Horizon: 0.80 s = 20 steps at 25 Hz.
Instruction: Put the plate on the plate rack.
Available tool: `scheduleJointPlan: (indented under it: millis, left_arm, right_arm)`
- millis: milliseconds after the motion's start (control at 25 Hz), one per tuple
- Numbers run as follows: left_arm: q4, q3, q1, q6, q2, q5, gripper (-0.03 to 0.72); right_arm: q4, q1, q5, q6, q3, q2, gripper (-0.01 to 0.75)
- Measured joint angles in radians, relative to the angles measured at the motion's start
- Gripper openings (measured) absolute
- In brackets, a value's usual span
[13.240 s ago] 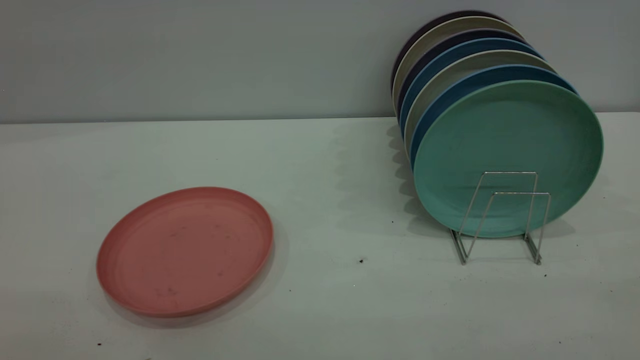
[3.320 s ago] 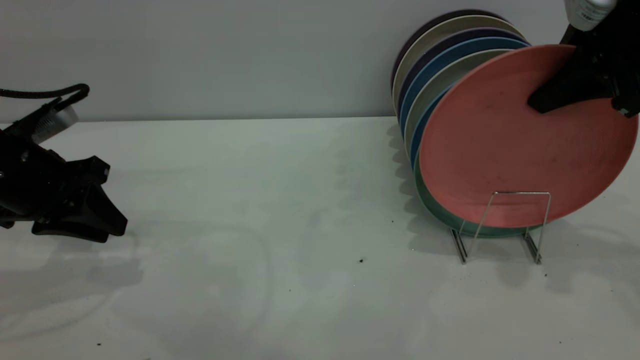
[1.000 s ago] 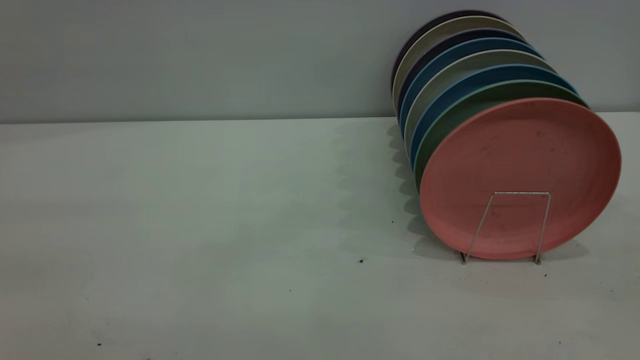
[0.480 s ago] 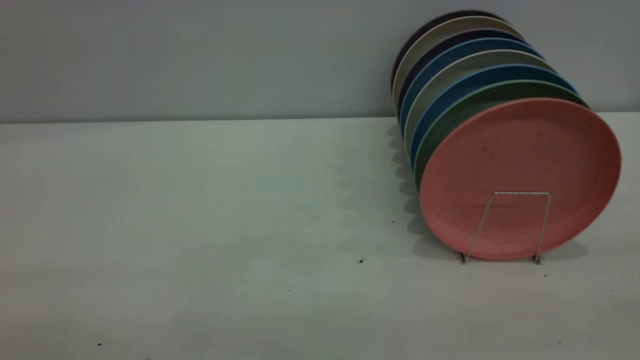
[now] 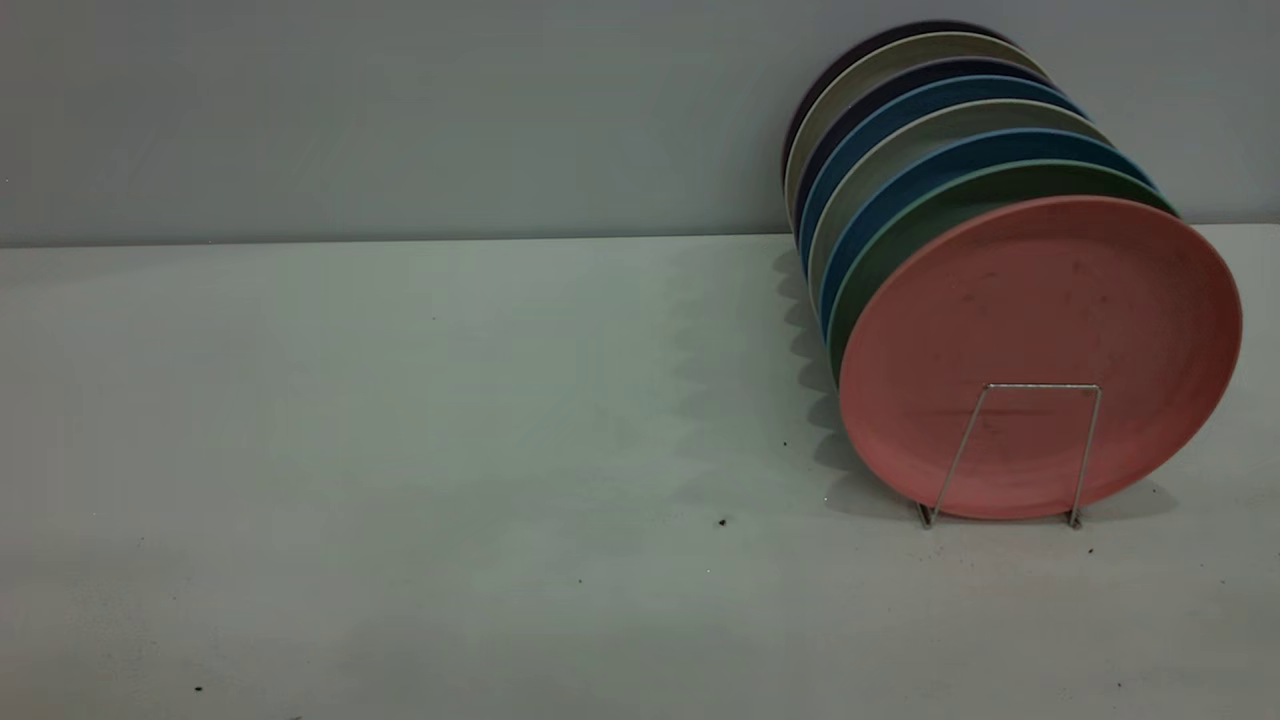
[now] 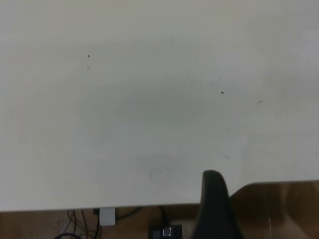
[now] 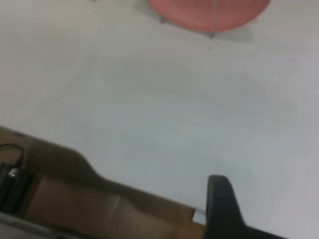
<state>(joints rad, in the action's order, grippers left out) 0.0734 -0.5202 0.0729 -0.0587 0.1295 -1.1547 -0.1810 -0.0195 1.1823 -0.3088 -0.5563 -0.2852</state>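
Observation:
The salmon-pink plate stands upright at the front of the row in the wire plate rack, behind the frontmost loop divider, right of the table's middle. Nothing holds it. Its lower part also shows in the right wrist view, far off. Neither gripper shows in the exterior view. My left gripper shows only as a dark part over the table's edge. My right gripper shows the same way over another stretch of the table's edge, well away from the rack.
Behind the pink plate stand a teal-green plate, blue plates and several more, leaning toward the grey wall. The white table stretches left of the rack. Brown floor and cables lie beyond the table's edge.
The plate lay flat at the table's left, then my right gripper held it at the rack. Now it stands in the rack, let go, and both arms have left the exterior view.

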Motion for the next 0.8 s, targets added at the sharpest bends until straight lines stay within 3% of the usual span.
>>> scheduleJointPlan:
  millis: [160, 800]
  left_arm:
    - [-0.002, 0.032, 0.000, 0.000, 0.000, 0.017, 0.553]
    - [-0.003, 0.034, 0.000, 0.001, 0.000, 0.024, 0.552]
  right_arm:
    - [0.009, 0.000, -0.028, -0.001, 0.072, 0.000, 0.483]
    - [0.026, 0.000, -0.042, 0.089, 0.076, 0.068, 0.483]
